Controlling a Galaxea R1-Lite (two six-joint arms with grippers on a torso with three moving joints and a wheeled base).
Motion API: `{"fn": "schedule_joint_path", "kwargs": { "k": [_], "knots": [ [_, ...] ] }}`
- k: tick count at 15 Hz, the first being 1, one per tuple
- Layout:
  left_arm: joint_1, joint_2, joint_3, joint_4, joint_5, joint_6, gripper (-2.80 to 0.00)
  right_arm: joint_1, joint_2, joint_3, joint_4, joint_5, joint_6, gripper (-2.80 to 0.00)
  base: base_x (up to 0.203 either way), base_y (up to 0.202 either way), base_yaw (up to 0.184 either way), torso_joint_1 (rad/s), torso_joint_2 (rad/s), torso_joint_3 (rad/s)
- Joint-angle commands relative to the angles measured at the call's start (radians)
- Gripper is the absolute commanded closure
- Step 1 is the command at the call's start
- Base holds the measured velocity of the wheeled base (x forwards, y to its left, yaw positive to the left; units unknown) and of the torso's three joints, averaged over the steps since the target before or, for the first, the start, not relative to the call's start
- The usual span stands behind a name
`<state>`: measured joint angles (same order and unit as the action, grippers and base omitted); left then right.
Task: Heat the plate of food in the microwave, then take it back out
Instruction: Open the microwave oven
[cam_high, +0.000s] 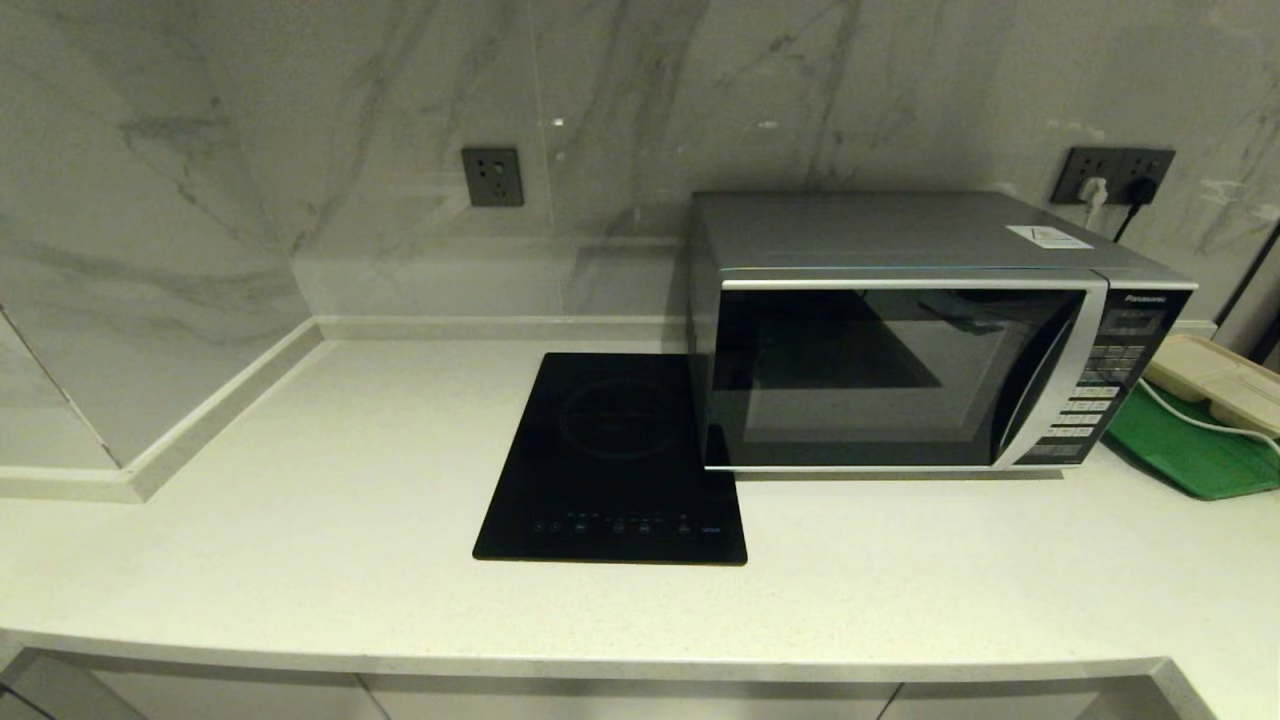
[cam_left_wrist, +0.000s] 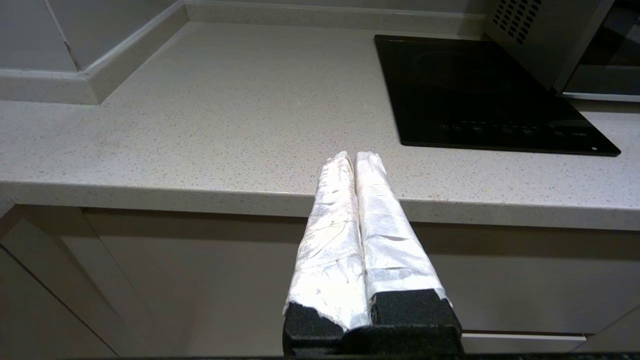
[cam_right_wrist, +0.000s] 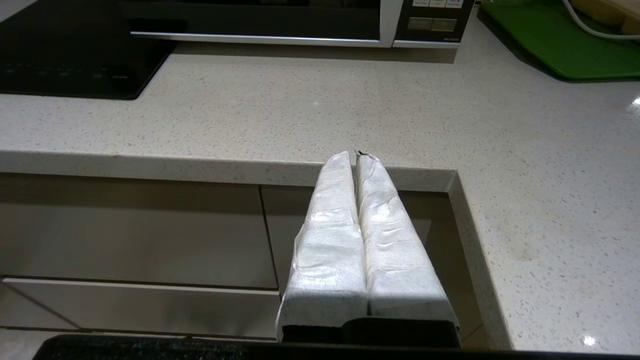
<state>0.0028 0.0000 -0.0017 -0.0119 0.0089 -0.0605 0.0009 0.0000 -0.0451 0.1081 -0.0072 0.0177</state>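
Where legible, "Panasonic" on microwave (cam_high: 900, 340)

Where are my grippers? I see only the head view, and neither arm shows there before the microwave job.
Observer: The left gripper is shut and empty, just in front of the counter's front edge.
Operator: And the right one?
Observer: The right gripper is also shut and empty, at the front edge near the counter's inner corner.
Operator: Anything on the microwave's left wall?
Observer: The microwave has vent holes in that wall, beside the hob.
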Motion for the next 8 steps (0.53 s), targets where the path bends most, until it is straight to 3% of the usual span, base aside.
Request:
{"fn": "schedule_joint_path", "kwargs": {
  "k": [1, 4, 8],
  "knots": [
    [0.0, 0.0, 0.0, 0.0, 0.0, -0.001, 0.0, 0.001, 0.003, -0.001, 0.002, 0.0, -0.007, 0.0, 0.0, 0.0, 0.0, 0.0, 0.0, 0.0],
    [0.0, 0.0, 0.0, 0.0, 0.0, -0.001, 0.0, 0.0, 0.02, -0.028, 0.075, -0.023, -0.005, 0.0, 0.0, 0.0, 0.0, 0.0, 0.0, 0.0],
    [0.0, 0.0, 0.0, 0.0, 0.0, -0.001, 0.0, 0.001, 0.084, -0.162, 0.187, -0.036, 0.03, 0.0, 0.0, 0.0, 0.0, 0.0, 0.0, 0.0]
  ]
}}
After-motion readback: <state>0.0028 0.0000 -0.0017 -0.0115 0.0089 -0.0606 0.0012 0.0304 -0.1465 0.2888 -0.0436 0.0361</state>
